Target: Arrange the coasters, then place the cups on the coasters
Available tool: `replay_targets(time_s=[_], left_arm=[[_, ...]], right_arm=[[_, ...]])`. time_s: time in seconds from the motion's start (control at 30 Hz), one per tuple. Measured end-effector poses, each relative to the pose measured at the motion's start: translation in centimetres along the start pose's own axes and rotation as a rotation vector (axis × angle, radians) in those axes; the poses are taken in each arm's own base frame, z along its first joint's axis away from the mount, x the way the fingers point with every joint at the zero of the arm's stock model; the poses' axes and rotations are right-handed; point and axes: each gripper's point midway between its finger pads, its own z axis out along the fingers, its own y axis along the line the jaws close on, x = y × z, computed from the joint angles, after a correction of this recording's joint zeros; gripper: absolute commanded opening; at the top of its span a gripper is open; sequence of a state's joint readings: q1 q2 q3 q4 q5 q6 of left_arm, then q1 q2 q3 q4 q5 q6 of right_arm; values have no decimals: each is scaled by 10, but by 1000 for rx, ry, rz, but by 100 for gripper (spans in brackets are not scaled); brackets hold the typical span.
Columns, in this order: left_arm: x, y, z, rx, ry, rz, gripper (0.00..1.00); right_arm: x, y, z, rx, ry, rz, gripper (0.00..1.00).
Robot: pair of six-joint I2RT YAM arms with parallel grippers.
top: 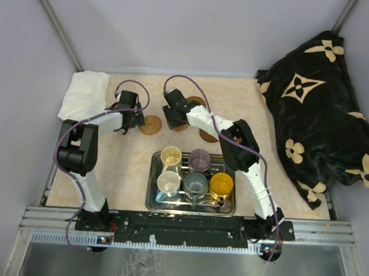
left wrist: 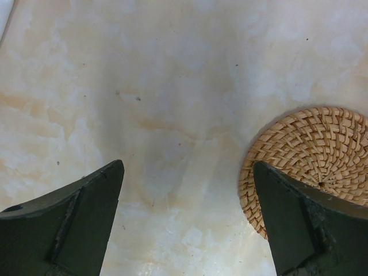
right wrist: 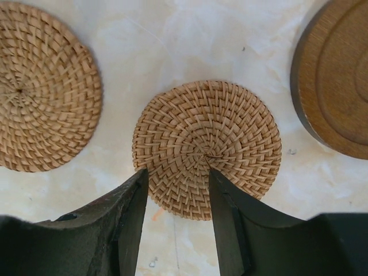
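Observation:
In the top view, five coasters show at least in part, among them a woven one, one behind the right arm and a darker one. My left gripper is wide open over bare table, its right finger overlapping a woven coaster. My right gripper hovers open over the near edge of a flat woven coaster, between another woven coaster and a dark wooden one. Several cups stand in the tray: cream, purple, white, grey, orange-yellow.
A folded white cloth lies at the back left corner. A black blanket with cream flowers is heaped along the right side. The metal tray sits near the front edge, between the two arm bases.

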State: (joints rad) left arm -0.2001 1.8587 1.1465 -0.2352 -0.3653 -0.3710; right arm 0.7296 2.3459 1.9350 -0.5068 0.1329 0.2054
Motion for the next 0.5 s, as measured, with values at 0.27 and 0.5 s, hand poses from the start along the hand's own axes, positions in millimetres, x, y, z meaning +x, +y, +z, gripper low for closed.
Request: replay_targets(time_s=[0.27,0.5], left_arm=[[-1,5,2,-9,2,-17,100],[-4,19,4,-33,7,-39,100]], right_arm=[[-3,16,2,-26,-1,-18,47],[-1,30,1,-42,1,-37,47]])
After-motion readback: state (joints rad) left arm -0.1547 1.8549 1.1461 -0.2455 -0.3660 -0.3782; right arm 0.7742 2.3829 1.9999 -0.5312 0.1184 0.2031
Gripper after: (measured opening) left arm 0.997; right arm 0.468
